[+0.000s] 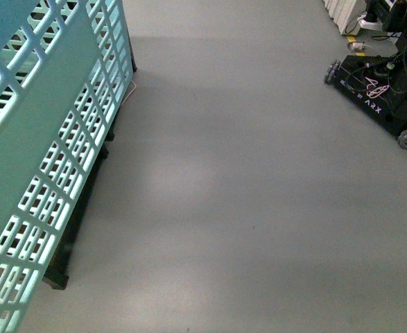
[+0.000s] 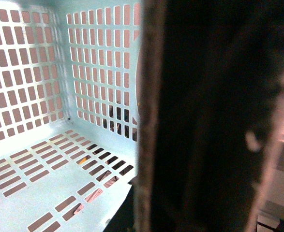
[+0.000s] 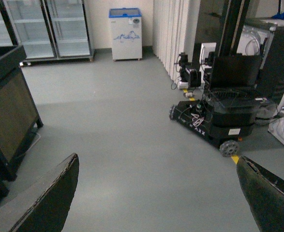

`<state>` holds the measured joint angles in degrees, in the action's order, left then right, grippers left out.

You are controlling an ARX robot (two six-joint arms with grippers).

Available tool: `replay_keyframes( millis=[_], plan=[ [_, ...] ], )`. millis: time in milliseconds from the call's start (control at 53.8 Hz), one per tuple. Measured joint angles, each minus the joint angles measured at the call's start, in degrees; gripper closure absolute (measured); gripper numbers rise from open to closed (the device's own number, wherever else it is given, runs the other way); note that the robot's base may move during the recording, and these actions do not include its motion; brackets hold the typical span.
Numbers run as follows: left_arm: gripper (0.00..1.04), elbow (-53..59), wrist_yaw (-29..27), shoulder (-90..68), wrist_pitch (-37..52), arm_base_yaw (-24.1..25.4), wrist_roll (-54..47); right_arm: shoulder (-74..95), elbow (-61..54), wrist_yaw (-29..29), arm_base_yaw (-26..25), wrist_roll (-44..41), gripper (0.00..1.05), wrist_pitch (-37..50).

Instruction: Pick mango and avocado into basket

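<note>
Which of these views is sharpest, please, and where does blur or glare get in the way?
Right wrist view: sharpest, evenly lit; only the right gripper fingers are soft. Front view: the close basket blurs, with a pale sheen on the floor. Left wrist view: a dark blurred shape blocks about half the picture.

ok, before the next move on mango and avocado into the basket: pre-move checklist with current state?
1. basket found: ok, close on the left in the front view.
2. basket inside free: ok where visible; a dark blurred shape hides the rest.
3. mango located: not ok, in no view.
4. avocado located: not ok, in no view.
5. right gripper open, empty: ok.
6. left gripper state: cannot tell.
</note>
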<state>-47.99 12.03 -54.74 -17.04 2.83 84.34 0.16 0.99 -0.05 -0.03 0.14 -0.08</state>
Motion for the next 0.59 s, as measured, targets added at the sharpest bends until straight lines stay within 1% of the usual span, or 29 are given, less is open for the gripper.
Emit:
replay_keyframes(
  millis=[242,353,595],
  plan=[
    [1.01,-0.1,0.0,0.0,0.0,0.0,0.2,0.0,0.0,0.2,0.0,0.0,0.09,0.0],
    [1.01,-0.2,1.3,0.0,0.0,-0.2,0.6,0.0,0.0,0.3,0.0,0.0,0.09,0.0],
    [1.01,-0.3,0.0,0.0,0.0,0.0,0.6,0.0,0.0,0.2,0.0,0.0,0.09,0.0]
  ],
)
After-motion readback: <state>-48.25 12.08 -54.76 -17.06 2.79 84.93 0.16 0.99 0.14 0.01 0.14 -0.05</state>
